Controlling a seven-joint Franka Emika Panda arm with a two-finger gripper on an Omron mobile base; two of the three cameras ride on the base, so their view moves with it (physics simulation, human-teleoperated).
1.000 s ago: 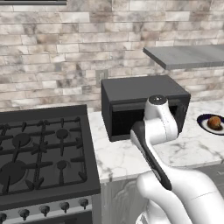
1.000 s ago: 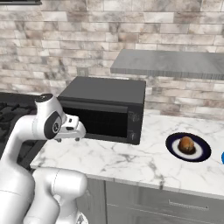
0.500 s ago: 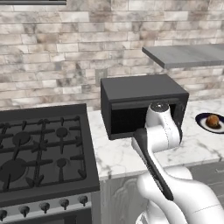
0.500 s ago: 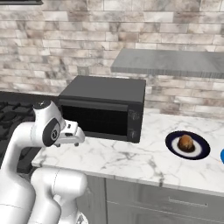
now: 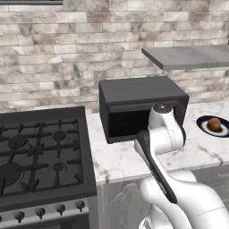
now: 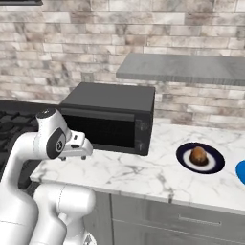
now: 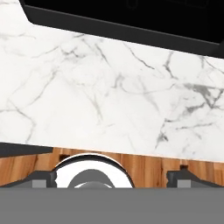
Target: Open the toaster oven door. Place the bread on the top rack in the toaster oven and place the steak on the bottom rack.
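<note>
The black toaster oven (image 6: 112, 103) stands on the marble counter against the brick wall, also seen behind my arm (image 5: 138, 96). The toaster oven door (image 6: 101, 130) is shut, so the top rack and bottom rack are hidden behind it. To the right, the round brown bread (image 6: 198, 154) (image 5: 215, 123) sits on a dark plate (image 6: 184, 154). The steak is out of view. My gripper (image 6: 74, 157) hangs in front of the oven's left part, pointing down at the counter. Its fingertips (image 7: 41, 179) stand wide apart, open and empty, with the oven's lower front edge (image 7: 122, 30) just ahead.
A gas stove (image 5: 40, 147) with black grates fills the counter left of the oven. A grey shelf (image 6: 184, 69) juts from the wall above the plate. A blue object (image 6: 240, 171) shows at the right edge. Bare marble (image 6: 143, 172) lies in front of the oven.
The hand has sunk a little lower in front of the oven over the last second. The gripper stays open, and the oven, plate and bread have not moved.
</note>
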